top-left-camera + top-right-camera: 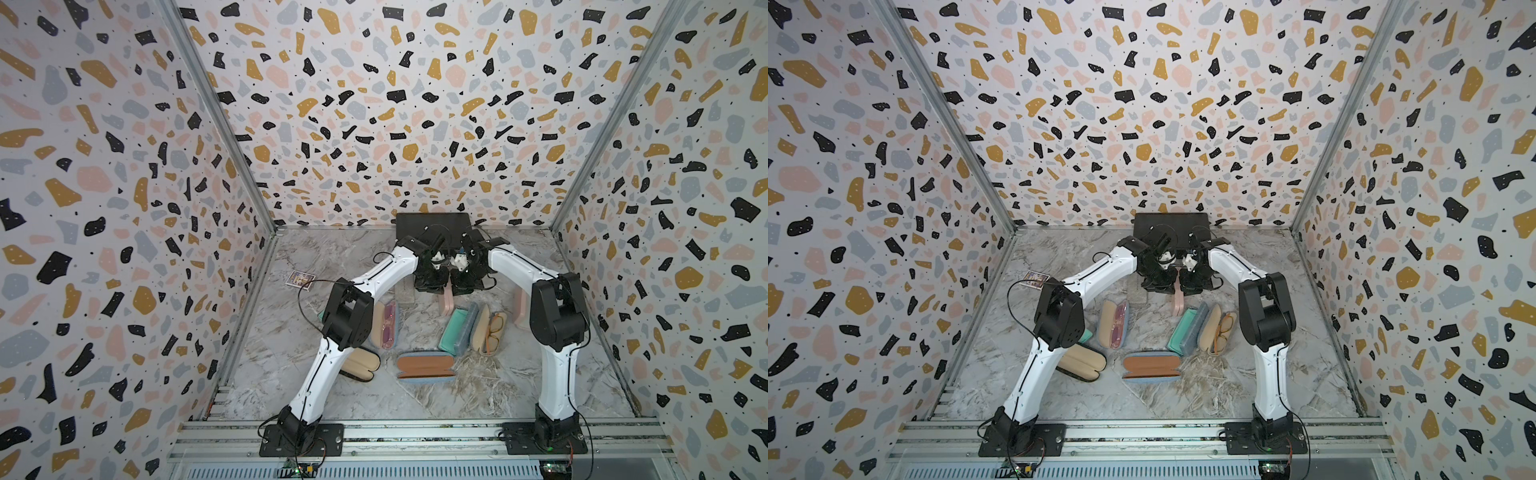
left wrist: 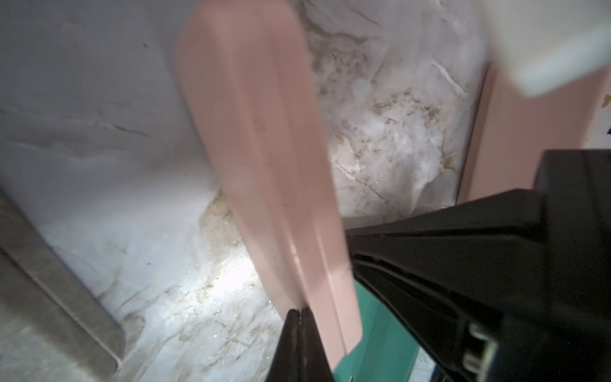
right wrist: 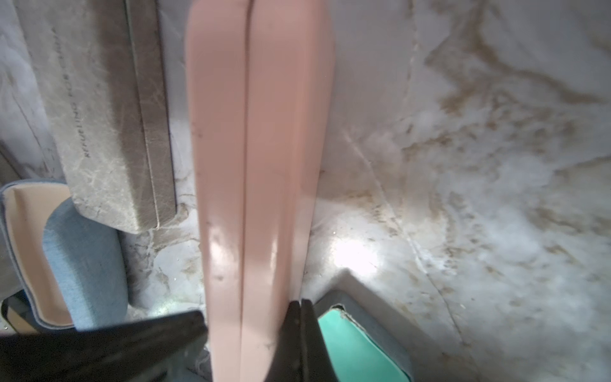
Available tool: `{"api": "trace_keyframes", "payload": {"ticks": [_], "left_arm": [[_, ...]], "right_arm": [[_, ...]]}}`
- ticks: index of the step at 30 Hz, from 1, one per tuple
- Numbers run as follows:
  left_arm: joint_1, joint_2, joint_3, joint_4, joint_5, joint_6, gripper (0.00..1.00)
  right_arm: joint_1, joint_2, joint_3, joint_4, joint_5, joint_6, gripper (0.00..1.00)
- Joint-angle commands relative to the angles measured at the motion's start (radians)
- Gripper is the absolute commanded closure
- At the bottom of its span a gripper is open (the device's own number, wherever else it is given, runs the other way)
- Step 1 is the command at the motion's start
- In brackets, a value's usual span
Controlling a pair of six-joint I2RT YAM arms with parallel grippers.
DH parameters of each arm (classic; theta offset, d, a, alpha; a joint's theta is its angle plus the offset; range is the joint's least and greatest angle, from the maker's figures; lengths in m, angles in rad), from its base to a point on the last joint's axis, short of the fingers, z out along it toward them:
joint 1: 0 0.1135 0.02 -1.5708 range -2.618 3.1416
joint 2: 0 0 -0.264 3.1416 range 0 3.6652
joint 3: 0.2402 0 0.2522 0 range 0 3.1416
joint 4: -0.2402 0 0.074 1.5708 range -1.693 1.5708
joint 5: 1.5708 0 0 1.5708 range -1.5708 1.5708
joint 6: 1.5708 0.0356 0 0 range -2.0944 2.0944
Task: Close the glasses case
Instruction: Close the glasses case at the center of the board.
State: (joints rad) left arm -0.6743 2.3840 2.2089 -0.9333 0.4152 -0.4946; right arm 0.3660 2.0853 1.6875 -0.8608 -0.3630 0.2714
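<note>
The left gripper (image 2: pixel 299 312) has its fingers pinched tight together with nothing between them, the tip resting on the pink glasses case (image 2: pixel 264 148) at its seam; the right gripper (image 3: pixel 300 304) is likewise pinched shut and empty, its tip against the case's flank on the opposite side; in both top views the two grippers meet over the case's far end, left at 9 o'clock of it, right at 3 o'clock

The case is a smooth, glossy salmon-pink hard shell with rounded ends; its two halves meet along one thin dark seam that runs the whole length and faces upward; it lies on the marble tabletop (image 3: pixel 463 198), toward 12 o'clock from the table's centre in a top view (image 1: pixel 446 302), long axis running 12 to 6 o'clock

Just beside it at 9 o'clock sits a grey marbled case (image 3: pixel 109 132); a teal case (image 3: pixel 357 347) lies at 5 o'clock of its near end; an open blue fabric case (image 3: pixel 82 258) with a cream lining lies at 7 o'clock
</note>
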Motion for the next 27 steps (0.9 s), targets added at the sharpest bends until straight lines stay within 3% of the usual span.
{"api": "trace_keyframes", "payload": {"ticks": [1,7,12,18,20,24,27], "left_arm": [[-0.009,-0.045,-0.004,0.041,0.032,0.018,1.0],[-0.006,-0.105,-0.066,0.052,-0.025,0.024,1.0],[0.005,-0.203,-0.158,0.076,-0.08,0.03,1.0],[0.038,-0.376,-0.308,0.087,-0.183,0.038,0.98],[0.056,-0.464,-0.398,0.124,-0.226,0.035,0.84],[0.112,-0.673,-0.63,0.232,-0.289,0.027,0.41],[0.166,-0.827,-0.789,0.302,-0.327,0.024,0.24]], "right_arm": [[0.009,-0.068,0.027,-0.011,-0.041,-0.015,0.97],[0.008,-0.121,-0.029,0.021,0.044,0.039,0.93],[0.003,-0.18,-0.064,0.022,0.118,0.064,0.84],[0.005,-0.253,-0.109,0.013,0.123,0.067,0.61],[0.005,-0.259,-0.116,0.001,0.115,0.059,0.53],[0.013,-0.255,-0.124,-0.015,0.11,0.053,0.42],[0.032,-0.244,-0.111,-0.021,0.11,0.05,0.37]]}}
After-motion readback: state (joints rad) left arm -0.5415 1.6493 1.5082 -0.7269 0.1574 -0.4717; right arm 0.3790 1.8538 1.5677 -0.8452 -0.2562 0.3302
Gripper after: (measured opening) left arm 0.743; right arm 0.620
